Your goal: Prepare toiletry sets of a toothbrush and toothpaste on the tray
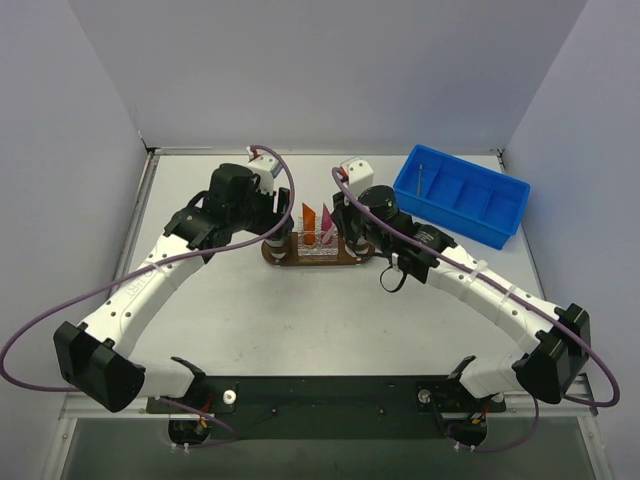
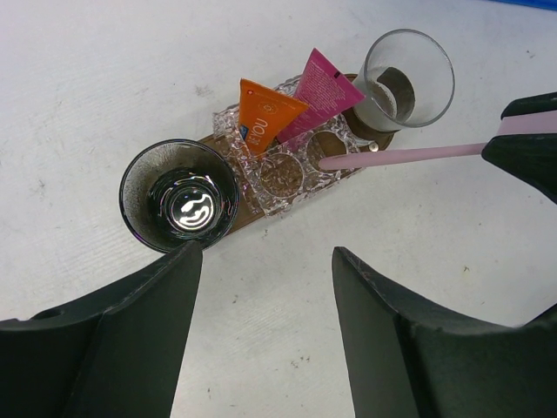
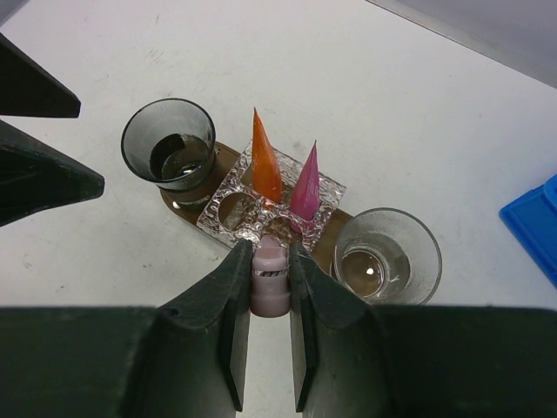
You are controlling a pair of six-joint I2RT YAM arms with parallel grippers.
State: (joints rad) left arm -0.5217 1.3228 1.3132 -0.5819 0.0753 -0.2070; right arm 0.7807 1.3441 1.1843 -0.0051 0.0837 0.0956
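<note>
Though partly hidden, orange toothpaste (image 2: 268, 117) shows "OU".

White links, black joint housings on left arm (image 1: 150, 278) and right arm (image 1: 480, 285) — 1 purple cable (image 1: 289, 178) loops off each, outward of the black base plate (image 1: 320, 392). Black wedge fingers on left gripper (image 2: 267, 252), right gripper (image 3: 271, 252).

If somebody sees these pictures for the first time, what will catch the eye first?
Probably the orange tube and magenta tube standing in the clear holder on the brown tray at mid-table. Next, the right hand gripping the pale-pink toothbrush, its tip at the holder. The blue bin sits far right.
</note>
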